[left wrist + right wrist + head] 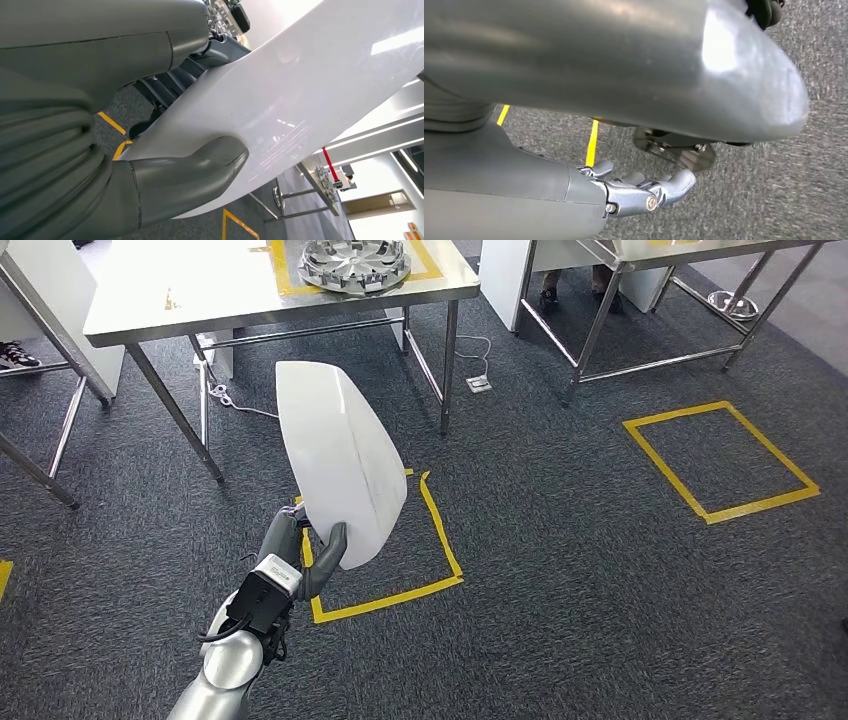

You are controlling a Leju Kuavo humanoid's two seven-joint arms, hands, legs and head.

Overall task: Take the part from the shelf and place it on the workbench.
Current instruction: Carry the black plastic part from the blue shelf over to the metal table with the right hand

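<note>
Head view: left hand (300, 545) grips white part (340, 460) by its lower edge, upright over the carpet before the workbench (150, 310). Right hand (644, 192) empty, fingers loosely apart.

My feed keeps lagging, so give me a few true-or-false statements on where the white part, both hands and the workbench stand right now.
1. The left hand grips the glossy white curved panel by its lower edge. True.
2. The panel already lies on the stainless steel workbench. False: it is held above the grey carpet, short of the bench.
3. A round silver slotted metal disc sits on the workbench. True.
4. The right hand holds a second part. False: it holds nothing, its fingers loosely curled.
</note>
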